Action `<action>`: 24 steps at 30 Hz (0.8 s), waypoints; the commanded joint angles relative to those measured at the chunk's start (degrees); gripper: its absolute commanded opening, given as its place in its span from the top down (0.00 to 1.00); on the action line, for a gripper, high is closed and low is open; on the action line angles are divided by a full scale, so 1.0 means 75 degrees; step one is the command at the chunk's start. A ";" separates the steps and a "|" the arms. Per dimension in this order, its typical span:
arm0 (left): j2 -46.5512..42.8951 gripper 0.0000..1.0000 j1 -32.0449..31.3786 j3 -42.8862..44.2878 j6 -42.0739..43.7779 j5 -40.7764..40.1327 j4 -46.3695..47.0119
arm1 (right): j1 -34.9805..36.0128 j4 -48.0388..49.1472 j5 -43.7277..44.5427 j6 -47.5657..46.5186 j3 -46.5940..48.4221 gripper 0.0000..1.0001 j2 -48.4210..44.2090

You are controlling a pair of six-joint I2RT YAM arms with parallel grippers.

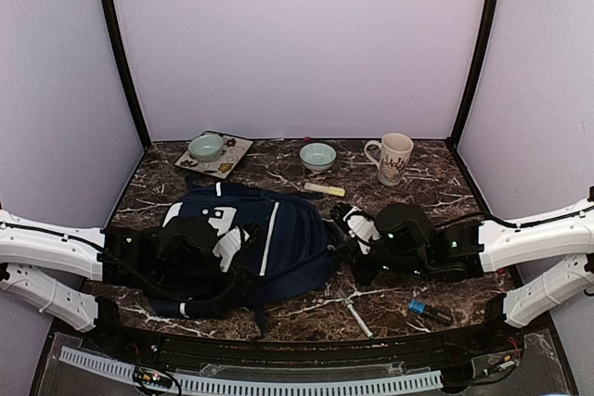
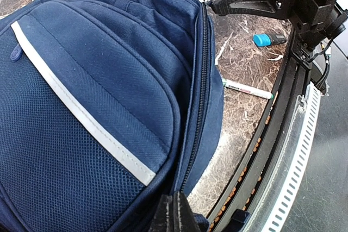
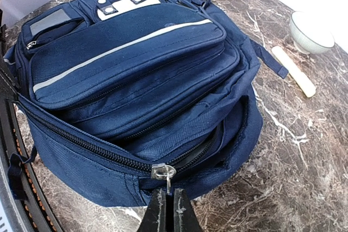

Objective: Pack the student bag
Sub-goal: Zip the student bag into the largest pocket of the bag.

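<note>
Your right gripper (image 3: 166,210) seemingly pinching zipper pull (image 3: 163,173) on student bag (image 1: 278,234), which is lying flat at table (image 1: 418,201) centre, between arms. Left gripper (image 2: 174,213) fingers pressing together at bag's near seam. Pen (image 1: 355,314), blue-capped marker (image 1: 429,309) lying in front; mug (image 1: 393,157), bowl (image 1: 317,156) standing behind. Tray (image 1: 243,148) holding second bowl (image 1: 206,146).
</note>
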 commanded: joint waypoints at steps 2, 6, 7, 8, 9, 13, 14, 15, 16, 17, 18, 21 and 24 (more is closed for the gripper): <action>-0.0174 1.00 0.0037 -0.0222 -0.0171 -0.0376 -0.0624 | -0.0326 -0.0233 -0.0469 0.0083 0.0138 1.00 -0.0318; -0.0057 1.00 0.0037 -0.0124 -0.0128 -0.0555 -0.0634 | -0.0230 -0.0444 -0.2139 -0.0042 0.0500 1.00 -0.0100; 0.0002 1.00 0.0037 -0.0075 -0.0108 -0.0594 -0.0681 | -0.0147 -0.0558 -0.2277 -0.0050 0.0551 1.00 -0.0066; 0.0038 1.00 0.0037 -0.0032 -0.0096 -0.0645 -0.0731 | -0.0039 -0.0643 -0.2363 -0.0078 0.0629 1.00 -0.0070; 0.0069 1.00 0.0037 0.0001 -0.0092 -0.0720 -0.0777 | 0.0088 -0.0681 -0.2384 -0.0125 0.0643 1.00 -0.0122; 0.0162 1.00 0.0037 -0.0034 -0.0124 -0.0972 -0.0903 | 0.0587 -0.0726 -0.2278 -0.0215 0.0618 1.00 -0.0468; 0.0202 1.00 0.0037 -0.0018 -0.0117 -0.0994 -0.0916 | 0.0664 -0.0821 -0.2252 -0.0233 0.0683 1.00 -0.0525; 0.0227 1.00 0.0037 0.0006 -0.0099 -0.1005 -0.0917 | 0.0753 -0.0979 -0.2237 -0.0259 0.0765 1.00 -0.0563; 0.0256 1.00 0.0037 0.0045 -0.0082 -0.0987 -0.0906 | 0.0834 -0.1151 -0.2234 -0.0274 0.0855 1.00 -0.0589; 0.0291 1.00 0.0037 0.0081 -0.0057 -0.0981 -0.0865 | 0.0903 -0.1357 -0.2225 -0.0280 0.0942 1.00 -0.0622; 0.0318 1.00 0.0037 0.0125 -0.0021 -0.0964 -0.0824 | 0.0969 -0.1547 -0.2224 -0.0272 0.1018 1.00 -0.0661; 0.0501 1.00 0.0037 0.0292 0.0208 -0.0973 -0.0635 | 0.1109 -0.2094 -0.2287 -0.0210 0.1165 1.00 -0.0845; 0.0950 1.00 0.0049 0.0712 0.0605 -0.1087 -0.0495 | 0.1117 -0.2423 -0.2360 -0.0144 0.1260 1.00 -0.1090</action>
